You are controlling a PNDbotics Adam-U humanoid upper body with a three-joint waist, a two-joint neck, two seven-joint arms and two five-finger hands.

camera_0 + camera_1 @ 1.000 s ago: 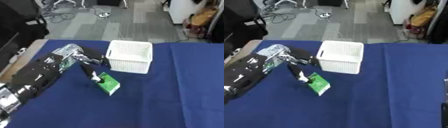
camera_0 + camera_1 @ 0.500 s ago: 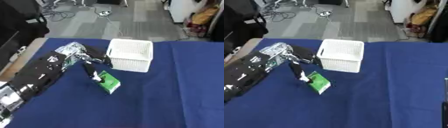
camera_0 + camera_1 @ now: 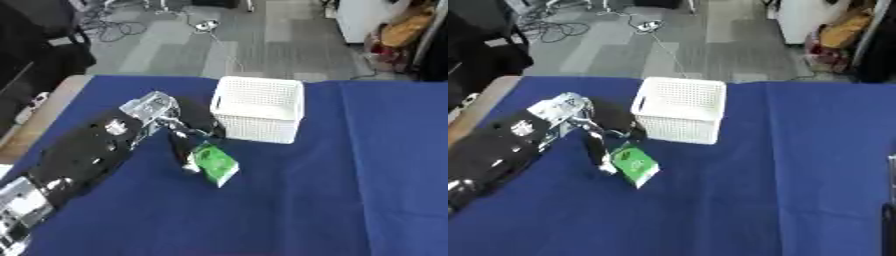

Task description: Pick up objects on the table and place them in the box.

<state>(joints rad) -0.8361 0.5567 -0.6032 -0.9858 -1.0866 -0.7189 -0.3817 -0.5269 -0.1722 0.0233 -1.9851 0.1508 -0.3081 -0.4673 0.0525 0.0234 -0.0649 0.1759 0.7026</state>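
While the left hand (image 3: 179, 132) reaches for the upper edge of the green packet (image 3: 213, 163) with open fingers, the packet looks to rest on the blue surface (image 3: 332, 200), just in front of the white box (image 3: 258, 115). If held by one edge, it could slip out or catch the box's rim.

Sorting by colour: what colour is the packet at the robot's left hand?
Green packet, clearest in the left eye view.
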